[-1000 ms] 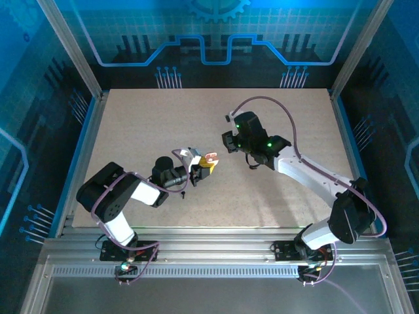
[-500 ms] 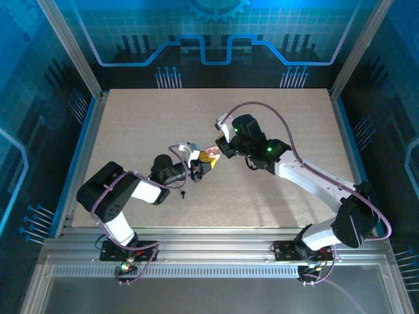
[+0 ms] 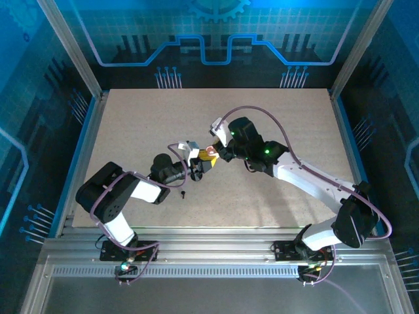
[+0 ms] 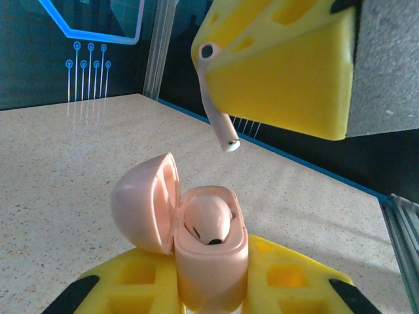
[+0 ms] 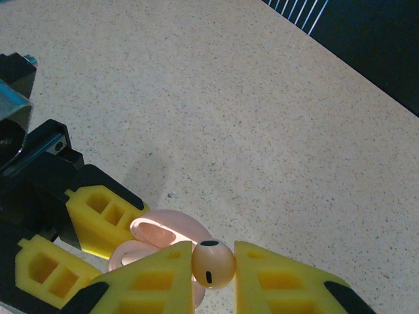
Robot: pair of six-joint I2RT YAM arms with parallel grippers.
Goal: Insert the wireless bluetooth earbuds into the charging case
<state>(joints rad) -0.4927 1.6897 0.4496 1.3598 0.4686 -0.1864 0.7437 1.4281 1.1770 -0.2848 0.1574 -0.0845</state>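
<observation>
The charging case [image 4: 208,261] is pale pink, not black, and stands upright with my left gripper [image 4: 209,291] shut on it. Its lid [image 4: 145,203] is swung open to the left, and one pink earbud [image 4: 208,219] sits in a socket. My right gripper [image 5: 213,275] is shut on the second pink earbud [image 5: 213,263], whose stem [image 4: 219,124] hangs tip-down just above the case's open mouth, a small gap apart. From overhead, the two grippers meet at mid-table, left gripper [image 3: 200,165] below right gripper [image 3: 214,152].
A tiny black piece [image 3: 184,193] lies on the speckled table [image 3: 275,118] just in front of the left arm's wrist. Aluminium posts and blue side rails [image 3: 78,150] bound the table. The right arm reaches in diagonally from the near right.
My right gripper has moved left and slightly down with its earbud, closing in over the case. The left gripper has barely shifted, still holding the open case.
</observation>
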